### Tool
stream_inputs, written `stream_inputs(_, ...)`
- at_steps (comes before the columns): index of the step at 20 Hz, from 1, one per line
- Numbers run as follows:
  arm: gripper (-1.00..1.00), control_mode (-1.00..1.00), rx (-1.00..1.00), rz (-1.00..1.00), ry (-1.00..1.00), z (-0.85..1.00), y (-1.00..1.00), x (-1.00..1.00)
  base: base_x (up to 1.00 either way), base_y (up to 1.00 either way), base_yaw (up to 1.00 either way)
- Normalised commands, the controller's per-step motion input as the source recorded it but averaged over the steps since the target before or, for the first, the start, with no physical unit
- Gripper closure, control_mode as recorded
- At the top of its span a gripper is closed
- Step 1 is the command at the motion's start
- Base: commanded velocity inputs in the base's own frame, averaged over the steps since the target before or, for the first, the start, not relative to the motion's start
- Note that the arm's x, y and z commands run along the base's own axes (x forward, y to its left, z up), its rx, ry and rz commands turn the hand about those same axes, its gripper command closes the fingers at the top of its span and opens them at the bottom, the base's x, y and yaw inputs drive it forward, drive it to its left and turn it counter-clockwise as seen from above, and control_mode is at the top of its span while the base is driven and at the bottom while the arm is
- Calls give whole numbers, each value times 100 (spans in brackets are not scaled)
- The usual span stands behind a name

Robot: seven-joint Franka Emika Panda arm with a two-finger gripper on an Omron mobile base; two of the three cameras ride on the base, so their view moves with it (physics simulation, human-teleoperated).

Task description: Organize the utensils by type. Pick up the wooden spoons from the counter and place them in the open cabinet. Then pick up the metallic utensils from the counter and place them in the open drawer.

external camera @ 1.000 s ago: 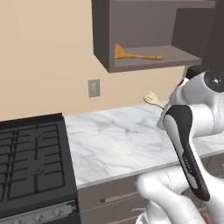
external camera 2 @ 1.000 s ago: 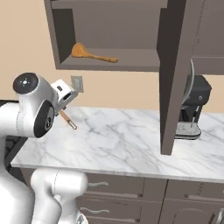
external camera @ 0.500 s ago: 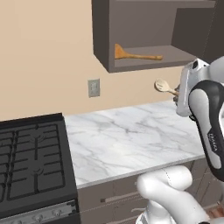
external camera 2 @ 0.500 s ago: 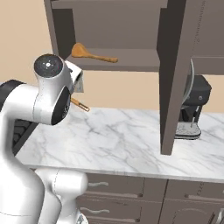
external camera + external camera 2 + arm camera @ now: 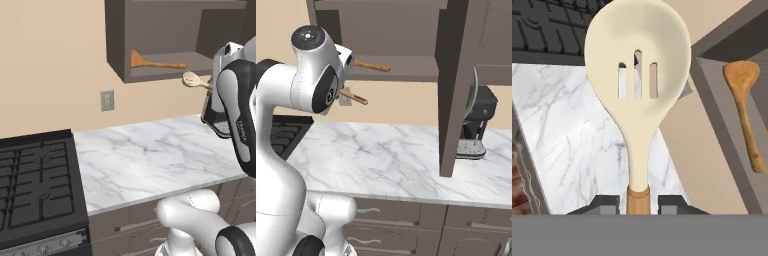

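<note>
Stove sits far left, marble bench beside it. My fingers are clamped on the handle of the pale slotted wooden spoon, held in the air above the bench, its bowl just below the open cabinet. The other wooden spoon lies flat on the cabinet shelf. Further right, past the cabinet door, probably a coffee machine, half hidden, stands on the bench.
</note>
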Motion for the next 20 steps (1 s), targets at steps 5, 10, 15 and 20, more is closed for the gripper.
stream_inputs(5,100,-100,-6,0,-14,4,-1,37,0,0,0)
stream_inputs(10,100,-100,0,0,-10,2,-1,45,0,0,0)
stream_inputs(15,100,-100,-3,0,-9,1,-3,53,0,0,0)
stream_inputs(20,100,-100,-9,5,-5,0,0,63,0,0,0)
